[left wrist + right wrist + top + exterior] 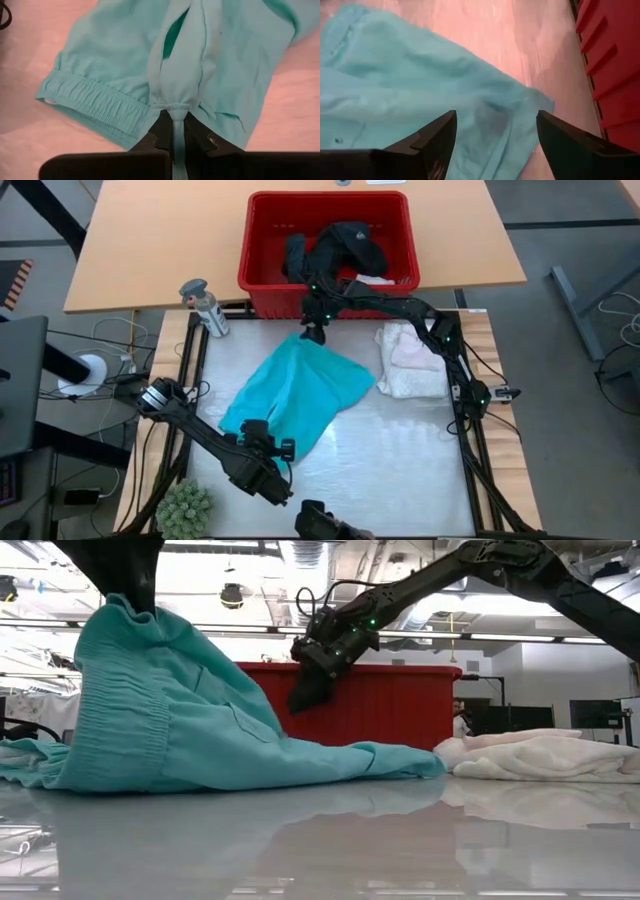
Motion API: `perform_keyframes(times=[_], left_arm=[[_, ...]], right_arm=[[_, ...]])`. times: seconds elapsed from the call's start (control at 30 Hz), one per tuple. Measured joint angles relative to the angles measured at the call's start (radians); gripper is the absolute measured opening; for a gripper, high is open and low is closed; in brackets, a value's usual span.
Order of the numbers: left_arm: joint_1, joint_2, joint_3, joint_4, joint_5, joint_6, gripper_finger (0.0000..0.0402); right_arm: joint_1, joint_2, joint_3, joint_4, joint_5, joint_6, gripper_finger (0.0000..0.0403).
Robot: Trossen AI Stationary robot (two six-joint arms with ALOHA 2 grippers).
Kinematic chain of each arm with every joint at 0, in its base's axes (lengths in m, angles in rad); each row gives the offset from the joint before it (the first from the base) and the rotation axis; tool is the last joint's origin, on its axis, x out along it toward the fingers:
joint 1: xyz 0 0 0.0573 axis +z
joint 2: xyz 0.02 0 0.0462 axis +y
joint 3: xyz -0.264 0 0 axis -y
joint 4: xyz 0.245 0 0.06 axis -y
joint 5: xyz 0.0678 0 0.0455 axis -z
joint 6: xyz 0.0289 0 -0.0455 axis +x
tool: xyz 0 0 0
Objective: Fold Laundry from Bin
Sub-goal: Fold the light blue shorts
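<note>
A turquoise garment (295, 395) with an elastic waistband (95, 100) lies spread across the middle of the table. My left gripper (258, 438) is at its near-left end, shut on it and holding that end up (120, 610). My right gripper (315, 332) hangs open just above the garment's far corner (520, 100), in front of the bin, with nothing between its fingers. The red bin (262, 240) stands at the far edge with black clothing (345, 245) inside. A white and pale pink pile (410, 360) rests on the table at the right. My left gripper pinches a bunched fold of the waistband edge (175, 111) between its two fingers, coming slanting down from the table's near-left side. That end is lifted clear. The cloth drapes slack from the fingers, and its far part (380, 760) lies on the table.
A spray bottle (205, 305) stands at the table's far-left corner beside the bin. A spiky green plant (185, 505) sits at the near left. The near-right part of the glossy tabletop (400, 470) is bare.
</note>
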Motion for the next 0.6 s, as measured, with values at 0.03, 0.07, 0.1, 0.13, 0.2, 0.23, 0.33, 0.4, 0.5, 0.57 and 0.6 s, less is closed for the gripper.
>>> perform_keyframes(times=[0.03,0.07,0.1,0.13,0.2,0.23,0.33,0.4,0.5,0.57,0.6], left_arm=[[0.000,0.000,0.000,0.000,0.002,0.001,0.0002],[0.000,0.000,0.000,0.000,0.008,0.003,0.0002],[0.000,0.000,0.000,0.000,0.012,0.001,0.0002],[0.000,0.000,0.000,0.000,0.011,-0.003,0.0002],[-0.001,-0.005,0.000,0.000,0.007,-0.004,0.0002],[-0.002,-0.008,0.000,0.000,0.008,-0.003,0.0002],[0.008,-0.022,-0.010,0.004,0.010,-0.014,0.0002],[0.033,-0.041,-0.037,-0.002,0.028,-0.032,0.0002],[0.092,-0.063,-0.097,-0.001,0.114,-0.024,0.0002],[0.120,-0.063,-0.146,-0.001,0.140,-0.017,0.0002],[0.131,-0.063,-0.173,0.001,0.142,-0.015,0.0002]], right_arm=[[0.001,0.000,0.000,-0.004,0.006,-0.011,0.0297],[0.003,0.000,0.000,-0.007,0.023,-0.026,0.0297],[0.005,0.000,0.000,-0.009,0.049,-0.046,0.0297],[0.005,0.000,0.000,-0.012,0.079,-0.059,0.0297],[-0.004,-0.001,0.012,-0.063,0.065,-0.064,0.0297],[-0.014,-0.002,0.019,-0.095,0.011,-0.067,0.0297],[-0.044,-0.003,0.056,-0.216,-0.179,-0.088,0.0295],[-0.050,-0.007,0.067,-0.282,-0.235,-0.089,0.0292],[-0.043,-0.007,0.067,-0.387,-0.278,-0.116,0.0291],[-0.033,-0.004,0.065,-0.452,-0.308,-0.173,0.0291],[-0.026,-0.004,0.065,-0.467,-0.312,-0.197,0.0291]])
